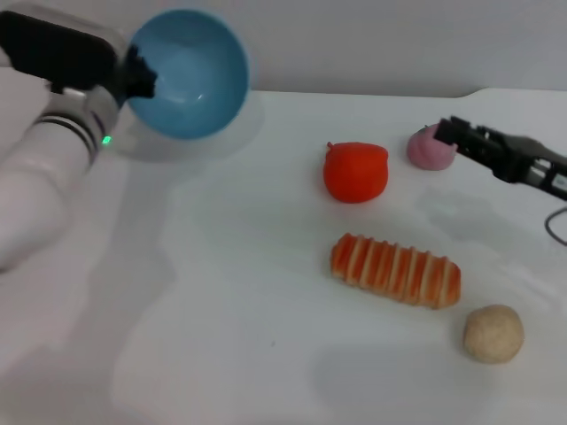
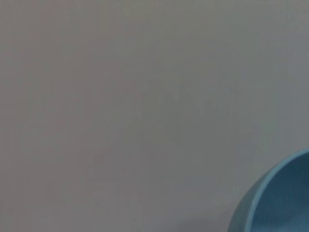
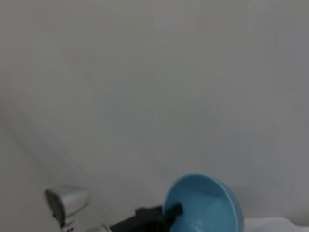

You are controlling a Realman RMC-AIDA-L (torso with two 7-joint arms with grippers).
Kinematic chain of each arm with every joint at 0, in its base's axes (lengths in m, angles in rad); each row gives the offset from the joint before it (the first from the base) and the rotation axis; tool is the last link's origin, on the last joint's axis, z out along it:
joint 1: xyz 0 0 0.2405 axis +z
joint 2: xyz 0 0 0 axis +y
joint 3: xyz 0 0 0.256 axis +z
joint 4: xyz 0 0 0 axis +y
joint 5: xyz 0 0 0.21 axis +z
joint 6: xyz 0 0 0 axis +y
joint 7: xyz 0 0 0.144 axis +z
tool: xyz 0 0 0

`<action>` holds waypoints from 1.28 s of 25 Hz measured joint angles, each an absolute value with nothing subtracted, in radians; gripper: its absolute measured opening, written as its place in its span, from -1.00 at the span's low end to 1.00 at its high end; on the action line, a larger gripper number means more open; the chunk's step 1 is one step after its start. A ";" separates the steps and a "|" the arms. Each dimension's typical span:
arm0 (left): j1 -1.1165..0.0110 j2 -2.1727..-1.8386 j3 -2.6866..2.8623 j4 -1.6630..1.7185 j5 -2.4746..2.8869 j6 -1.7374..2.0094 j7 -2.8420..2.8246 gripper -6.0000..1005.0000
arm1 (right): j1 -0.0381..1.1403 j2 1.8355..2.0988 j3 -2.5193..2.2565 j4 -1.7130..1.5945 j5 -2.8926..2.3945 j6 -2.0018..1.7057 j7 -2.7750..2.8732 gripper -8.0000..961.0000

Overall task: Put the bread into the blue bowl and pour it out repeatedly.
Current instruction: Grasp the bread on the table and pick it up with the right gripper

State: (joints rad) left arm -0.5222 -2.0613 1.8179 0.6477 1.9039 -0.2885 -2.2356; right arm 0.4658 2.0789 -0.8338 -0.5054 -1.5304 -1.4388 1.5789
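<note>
left gripper point(image 1: 142, 75) clamped on rim of tilted, raised blue bowl point(image 1: 189, 73); bread point(image 1: 396, 270) on table point(image 1: 221, 292); right gripper point(image 1: 447, 130) by pink toy point(image 1: 428, 149), jaw state unclear.

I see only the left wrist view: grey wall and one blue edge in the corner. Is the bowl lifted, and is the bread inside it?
Observer: The blue bowl is lifted off the table and tipped on its side, held at the rim by the left gripper. It is empty.
Operator: Where is the bread then?
Observer: The bread lies flat on the white table, between a red toy and a beige ball.
Operator: And the right arm?
Observer: The right gripper is at the far right, beside a pink toy, not holding the bread.
</note>
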 joint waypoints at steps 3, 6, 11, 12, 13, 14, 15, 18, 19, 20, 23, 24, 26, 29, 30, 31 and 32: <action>-0.522 -2.059 1.638 0.645 1.903 -0.110 -2.236 -0.99 | 0.487 2.079 -0.894 -0.567 -1.533 -1.394 1.586 -0.26; -0.508 -2.056 1.509 0.659 1.907 0.004 -2.232 -0.99 | 0.498 2.077 -0.982 -0.636 -1.535 -1.313 1.600 -0.26; -0.490 -2.052 1.453 0.676 1.913 0.096 -2.229 -0.99 | 0.524 2.072 -1.104 -0.758 -1.599 -1.218 1.723 -0.26; -0.488 -2.052 1.439 0.680 1.913 0.120 -2.231 -0.99 | 0.530 2.071 -1.117 -0.780 -1.626 -1.209 1.743 -0.26; -0.487 -2.052 1.429 0.681 1.913 0.135 -2.231 -0.99 | 0.540 2.071 -1.126 -0.803 -1.665 -1.206 1.773 -0.26; -0.487 -2.052 1.420 0.682 1.912 0.151 -2.231 -0.99 | 0.551 2.070 -1.134 -0.826 -1.714 -1.208 1.816 -0.26; -0.487 -2.052 1.415 0.682 1.910 0.160 -2.231 -0.99 | 0.565 2.068 -1.140 -0.850 -1.763 -1.215 1.864 -0.26; -0.487 -2.052 1.406 0.683 1.906 0.187 -2.232 -0.99 | 0.608 2.067 -1.151 -0.919 -1.940 -1.277 2.009 -0.26; -0.486 -2.052 1.403 0.683 1.905 0.191 -2.232 -0.99 | 0.628 2.066 -1.152 -0.932 -2.005 -1.315 2.060 -0.26; -0.485 -2.053 1.400 0.683 1.905 0.192 -2.232 -0.99 | 0.646 2.066 -1.153 -0.942 -2.058 -1.348 2.102 -0.26; -0.483 -2.055 1.393 0.683 1.904 0.194 -2.233 -0.99 | 0.719 2.066 -1.163 -0.957 -2.231 -1.465 2.251 -0.26; -0.482 -2.056 1.392 0.682 1.903 0.195 -2.233 -0.99 | 0.740 2.066 -1.176 -0.957 -2.279 -1.494 2.285 -0.26; -0.481 -2.056 1.392 0.681 1.900 0.196 -2.234 -0.99 | 0.772 2.068 -1.214 -0.955 -2.352 -1.535 2.328 -0.26; -0.479 -2.057 1.391 0.680 1.899 0.198 -2.234 -0.99 | 0.795 2.072 -1.274 -0.950 -2.393 -1.545 2.359 -0.26; -0.479 -2.058 1.391 0.679 1.898 0.201 -2.235 -0.99 | 0.798 2.072 -1.287 -0.948 -2.395 -1.544 2.364 -0.26; -0.479 -2.058 1.391 0.679 1.898 0.206 -2.235 -0.99 | 0.801 2.072 -1.299 -0.947 -2.396 -1.542 2.368 -0.26; -0.479 -2.058 1.391 0.679 1.897 0.212 -2.238 -0.99 | 0.801 2.073 -1.307 -0.947 -2.397 -1.540 2.368 -0.26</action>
